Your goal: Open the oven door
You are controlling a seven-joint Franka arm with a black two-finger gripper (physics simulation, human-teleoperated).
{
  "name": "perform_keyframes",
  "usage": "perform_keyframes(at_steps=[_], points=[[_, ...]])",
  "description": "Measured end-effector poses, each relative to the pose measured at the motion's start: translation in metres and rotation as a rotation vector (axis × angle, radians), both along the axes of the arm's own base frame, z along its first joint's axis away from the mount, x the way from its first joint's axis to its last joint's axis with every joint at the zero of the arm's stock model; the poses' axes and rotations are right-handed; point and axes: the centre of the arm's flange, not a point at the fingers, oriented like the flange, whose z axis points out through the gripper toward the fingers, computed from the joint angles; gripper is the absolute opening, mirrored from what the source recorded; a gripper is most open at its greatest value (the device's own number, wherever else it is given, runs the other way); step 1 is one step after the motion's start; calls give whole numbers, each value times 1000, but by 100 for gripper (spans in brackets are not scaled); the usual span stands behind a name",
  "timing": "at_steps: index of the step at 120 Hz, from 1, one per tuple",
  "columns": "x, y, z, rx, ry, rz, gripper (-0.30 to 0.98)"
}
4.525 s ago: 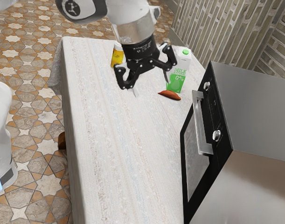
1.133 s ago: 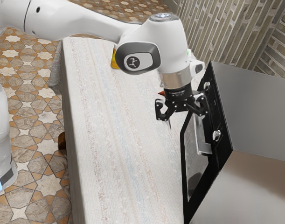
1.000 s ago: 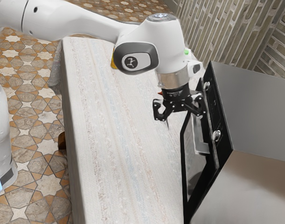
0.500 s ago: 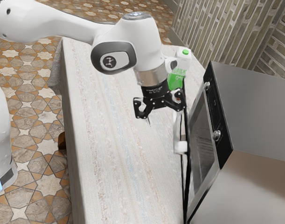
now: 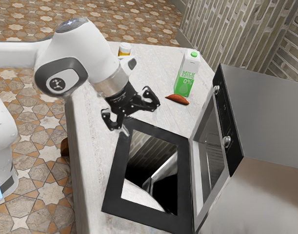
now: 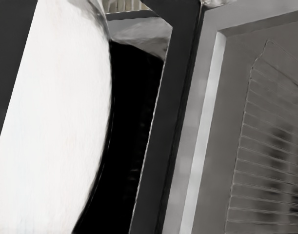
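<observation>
My gripper (image 5: 138, 118) is tilted, its fingers spread with nothing visible between them, by the oven door's back left corner in the exterior view. The oven door (image 5: 114, 185) is folded down wide open over the table, its dark frame and reflective pane facing up. Its handle is hidden. The oven (image 5: 270, 112) stands at the exterior view's right, its cavity exposed. From the wrist view, the door's dark frame (image 6: 170, 126) runs beside the oven's pale front rim, and a wire rack (image 6: 266, 170) shows inside the cavity.
On the table (image 5: 92, 161), beyond the door, stand a milk carton (image 5: 185, 78) and a reddish-brown elongated item (image 5: 177, 99). A yellow bottle (image 5: 124, 50) is behind the hand. Two knobs, one of them the nearer knob (image 5: 227, 142), sit on the oven's front panel.
The door has swung from nearly upright down to about flat. My hand has moved toward the exterior view's left and tilted, uncovering the milk carton and the item beside it.
</observation>
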Motion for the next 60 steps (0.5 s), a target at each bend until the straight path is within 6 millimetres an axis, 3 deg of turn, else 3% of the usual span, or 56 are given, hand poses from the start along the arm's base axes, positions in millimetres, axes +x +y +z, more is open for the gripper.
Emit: perform_keyframes(at_steps=[4, 8, 16, 20, 23, 28, 33, 51, 60], points=[[10, 22, 15, -49, 7, 25, 68], [21, 40, 44, -50, 0, 35, 68], [47, 78, 125, -21, 3, 47, 68], [61, 111, 161, -38, 40, 62, 68], [70, 144, 173, -75, 89, 94, 68], [83, 182, 170, -122, 186, 156, 68], [92, 199, 157, -142, 281, 210, 69], [95, 206, 107, -150, 534, 367, 69], [93, 206, 91, -157, 606, 436, 69]])
